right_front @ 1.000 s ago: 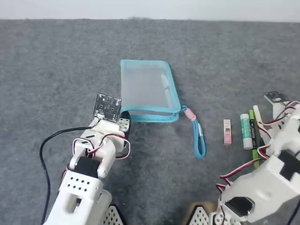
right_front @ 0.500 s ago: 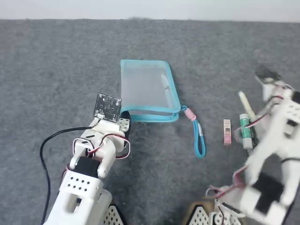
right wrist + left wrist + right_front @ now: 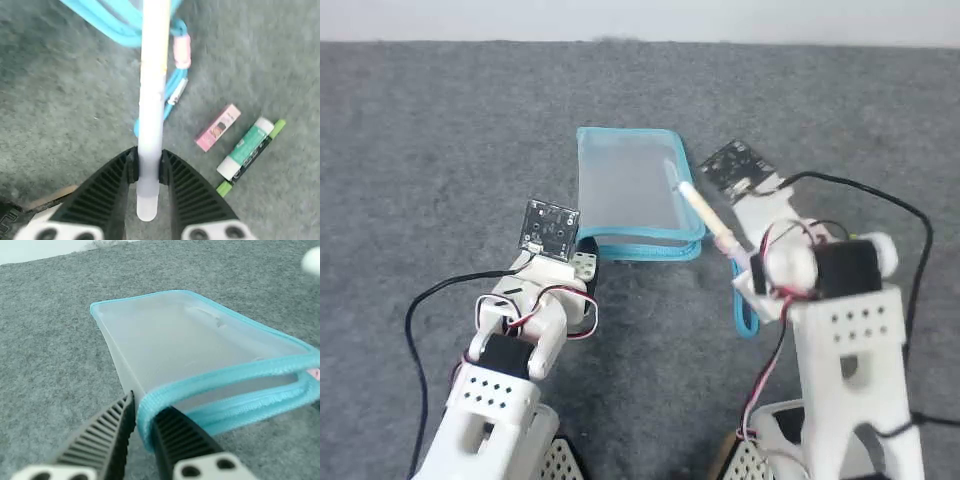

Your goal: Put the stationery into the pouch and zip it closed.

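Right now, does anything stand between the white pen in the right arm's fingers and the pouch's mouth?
Nothing visible does. The white pen, held by the right gripper, slants over a corner of the pouch by its mouth. The left gripper pinches the mouth's other corner, off the pen's path.

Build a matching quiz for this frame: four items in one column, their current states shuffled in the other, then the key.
Items
1. white plastic pen
2. translucent pouch with turquoise zip edging
3. small pink rectangular eraser box
4. green-and-white glue stick

States
A. lies on the grey mat against a green-tipped dark pen
B. gripped in the right hand, tip at the pouch
C. corner pinched in the left hand
D. lies on the mat between the turquoise wrist strap and the glue stick

Pairs: 1-B, 2-C, 3-D, 4-A
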Motion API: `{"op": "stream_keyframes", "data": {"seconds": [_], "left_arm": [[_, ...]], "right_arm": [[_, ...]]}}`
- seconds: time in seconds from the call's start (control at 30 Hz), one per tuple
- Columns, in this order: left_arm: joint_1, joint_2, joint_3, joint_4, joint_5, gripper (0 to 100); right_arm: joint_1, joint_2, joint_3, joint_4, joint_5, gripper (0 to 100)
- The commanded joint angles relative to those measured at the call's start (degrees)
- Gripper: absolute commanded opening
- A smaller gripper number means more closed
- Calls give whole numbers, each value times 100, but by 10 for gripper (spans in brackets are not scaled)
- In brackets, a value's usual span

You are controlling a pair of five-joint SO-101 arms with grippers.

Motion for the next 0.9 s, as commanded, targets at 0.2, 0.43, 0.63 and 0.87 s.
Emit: {"op": "stream_keyframes", "data": {"seconds": [0.2, 0.43, 0.63, 0.87], "left_arm": [[0, -158, -31, -431, -62, 11], [35, -158, -40, -440, -62, 11], [9, -158, -40, -440, -62, 11], [0, -158, -40, -431, -62, 11]], "right_arm": [[-1200, -954, 1099, 251, 264, 6], [-1182, -382, 1178, 207, 9, 6], [-1182, 576, 765, -303, -633, 6], [-1174, 2105, -1029, -127, -1336, 6]]}}
